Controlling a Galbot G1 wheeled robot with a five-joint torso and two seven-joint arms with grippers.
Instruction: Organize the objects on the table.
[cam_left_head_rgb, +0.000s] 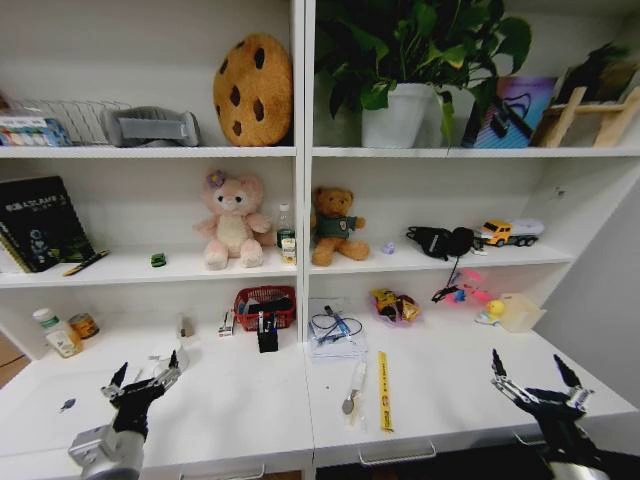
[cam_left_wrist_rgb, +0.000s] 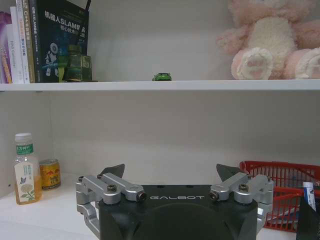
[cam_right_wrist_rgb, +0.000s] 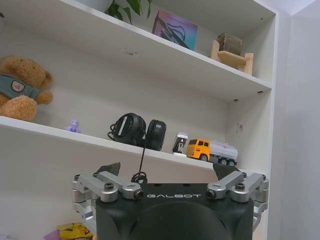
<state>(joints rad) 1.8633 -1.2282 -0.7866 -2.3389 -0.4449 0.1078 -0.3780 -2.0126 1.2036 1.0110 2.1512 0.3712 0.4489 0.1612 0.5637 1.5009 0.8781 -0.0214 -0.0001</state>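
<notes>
The left end effector (cam_left_wrist_rgb: 170, 172) hovers over the table (cam_left_wrist_rgb: 47, 210) with its fingers spread wide and nothing between them. Beyond it, a bottle (cam_left_wrist_rgb: 25, 169) and a can (cam_left_wrist_rgb: 49, 173) stand on the left, a red basket (cam_left_wrist_rgb: 282, 192) on the right. A green toy car (cam_left_wrist_rgb: 162, 77) sits on the shelf (cam_left_wrist_rgb: 200, 85) above.

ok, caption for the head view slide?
Both open pincers, left and right, hover over the cluttered white desk.

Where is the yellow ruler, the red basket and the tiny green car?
yellow ruler (cam_left_head_rgb: 382, 389), head view, middle of the strip lying on the desk.
red basket (cam_left_head_rgb: 265, 297), head view, its front rim.
tiny green car (cam_left_wrist_rgb: 162, 77), left wrist view, its body, on the shelf.
</notes>
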